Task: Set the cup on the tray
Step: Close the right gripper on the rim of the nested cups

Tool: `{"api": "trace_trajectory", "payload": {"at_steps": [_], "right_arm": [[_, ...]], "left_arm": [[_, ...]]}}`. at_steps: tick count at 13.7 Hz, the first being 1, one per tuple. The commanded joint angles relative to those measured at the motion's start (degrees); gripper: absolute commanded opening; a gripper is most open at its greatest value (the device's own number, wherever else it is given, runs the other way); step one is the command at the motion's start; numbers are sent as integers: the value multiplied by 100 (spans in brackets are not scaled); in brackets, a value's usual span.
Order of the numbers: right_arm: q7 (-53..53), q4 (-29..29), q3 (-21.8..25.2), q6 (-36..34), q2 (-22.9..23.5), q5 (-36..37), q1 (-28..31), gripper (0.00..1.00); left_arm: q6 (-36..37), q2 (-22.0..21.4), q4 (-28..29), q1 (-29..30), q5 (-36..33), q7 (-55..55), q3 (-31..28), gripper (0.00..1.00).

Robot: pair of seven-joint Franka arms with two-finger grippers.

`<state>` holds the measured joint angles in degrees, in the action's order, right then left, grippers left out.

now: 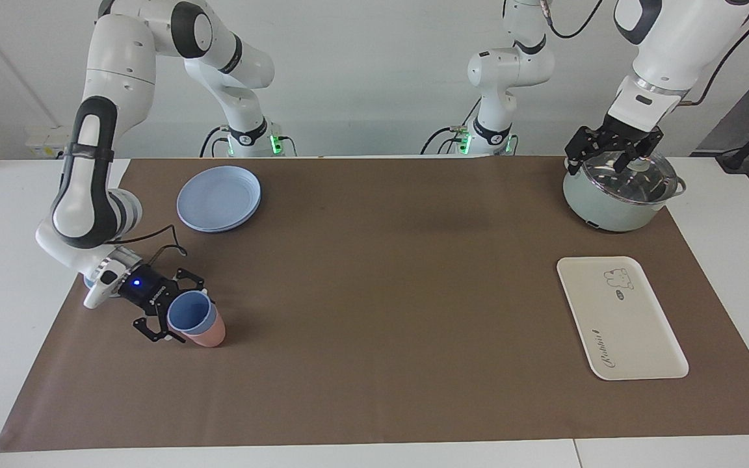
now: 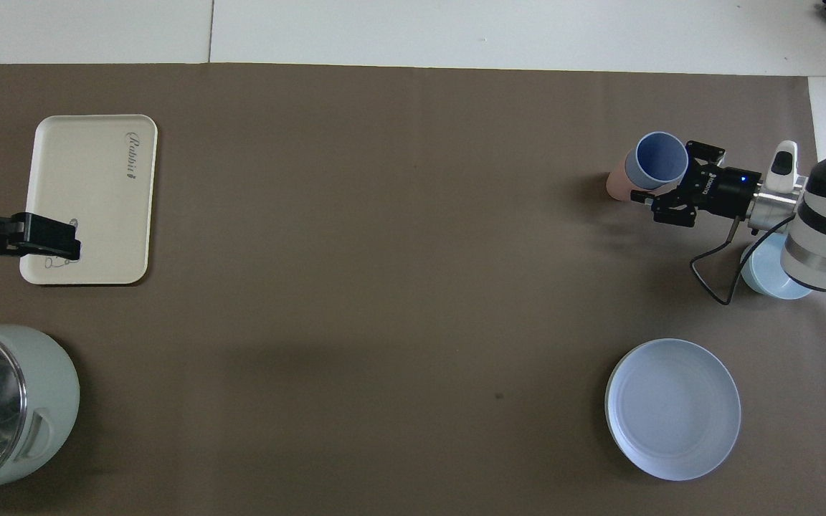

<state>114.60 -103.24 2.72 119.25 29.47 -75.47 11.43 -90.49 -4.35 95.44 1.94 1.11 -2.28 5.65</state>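
The periwinkle-blue cup [image 1: 187, 313] [image 2: 660, 158] stands nested inside a salmon-pink tumbler [image 1: 210, 335] [image 2: 616, 185] toward the right arm's end of the table. My right gripper [image 1: 178, 312] [image 2: 666, 172] hangs low and level against it, open, with one finger on each side of the blue rim. I cannot tell whether they touch it. The cream tray [image 1: 634, 331] [image 2: 90, 208] lies flat toward the left arm's end. My left gripper [image 1: 610, 155] [image 2: 51, 246] waits open above the tray.
A pale green pot [image 1: 608, 208] [image 2: 47, 387] with a glass lid stands nearer to the robots than the tray. A round blue plate [image 1: 218, 198] [image 2: 671, 408] and a light-blue bowl [image 2: 771, 279] under the right wrist lie by the cups.
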Motion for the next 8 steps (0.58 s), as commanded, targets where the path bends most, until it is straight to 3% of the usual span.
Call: {"api": "trace_trajectory", "payload": {"at_steps": [1, 8], "right_arm": [[168, 112, -35, 63, 138, -214, 26, 100], [449, 50, -35, 63, 138, -477, -158, 100]], "left_arm": [[-83, -101, 28, -27, -76, 78, -2, 100], [-215, -75, -34, -71, 109, 78, 50, 100]]}}
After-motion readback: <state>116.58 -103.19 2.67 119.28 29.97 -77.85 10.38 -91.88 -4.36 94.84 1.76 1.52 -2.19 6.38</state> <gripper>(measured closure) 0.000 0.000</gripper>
